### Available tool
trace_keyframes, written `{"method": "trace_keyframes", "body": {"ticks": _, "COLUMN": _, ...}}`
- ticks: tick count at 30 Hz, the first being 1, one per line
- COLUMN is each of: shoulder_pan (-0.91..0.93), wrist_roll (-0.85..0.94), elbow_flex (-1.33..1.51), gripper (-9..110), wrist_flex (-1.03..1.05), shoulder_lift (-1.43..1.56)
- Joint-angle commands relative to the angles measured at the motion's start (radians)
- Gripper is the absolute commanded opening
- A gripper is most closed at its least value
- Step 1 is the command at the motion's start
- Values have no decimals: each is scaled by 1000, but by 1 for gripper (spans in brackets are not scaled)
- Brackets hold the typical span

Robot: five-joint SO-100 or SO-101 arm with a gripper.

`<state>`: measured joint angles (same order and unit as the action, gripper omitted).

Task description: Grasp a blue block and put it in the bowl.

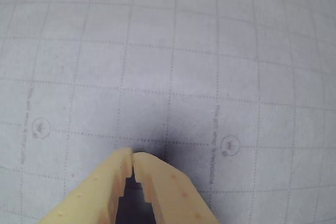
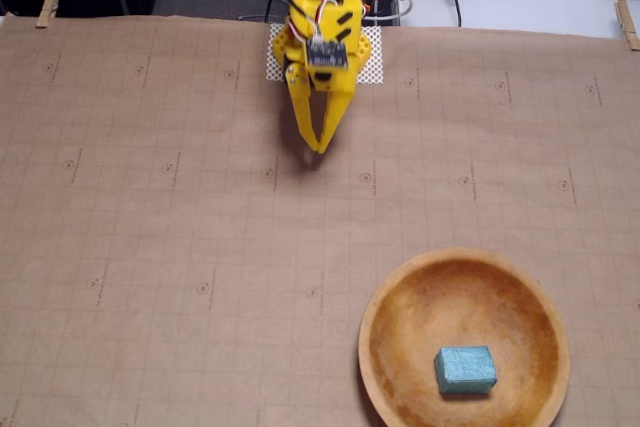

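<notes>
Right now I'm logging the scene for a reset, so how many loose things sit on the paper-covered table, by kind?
Blue block: 1, lying inside the bowl
Wooden bowl: 1
Total: 2
The gripper is shut and empty, apart from both.

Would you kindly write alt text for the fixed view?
A blue block lies inside a wooden bowl at lower right on gridded brown paper. The yellow gripper, closed and empty, points down near the top centre, far from the bowl.
</notes>
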<state>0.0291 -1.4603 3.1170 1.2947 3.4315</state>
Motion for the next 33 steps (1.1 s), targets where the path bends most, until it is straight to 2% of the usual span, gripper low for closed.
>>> {"method": "trace_keyframes", "body": {"ticks": 1, "shoulder_pan": -2, "wrist_roll": 6, "elbow_flex": 11, "gripper": -2, "wrist_flex": 6, "shoulder_lift": 6}}
{"method": "trace_keyframes", "body": {"ticks": 7, "shoulder_pan": -5, "wrist_roll": 3, "elbow_flex": 12, "gripper": -2, "wrist_flex": 14, "shoulder_lift": 3}}
{"method": "trace_keyframes", "body": {"ticks": 14, "shoulder_pan": -9, "wrist_roll": -118, "elbow_flex": 12, "gripper": -2, "wrist_flex": 66, "shoulder_lift": 2}}
{"method": "trace_keyframes", "body": {"ticks": 33, "shoulder_pan": -14, "wrist_roll": -64, "elbow_flex": 12, "gripper": -3, "wrist_flex": 67, "shoulder_lift": 0}}
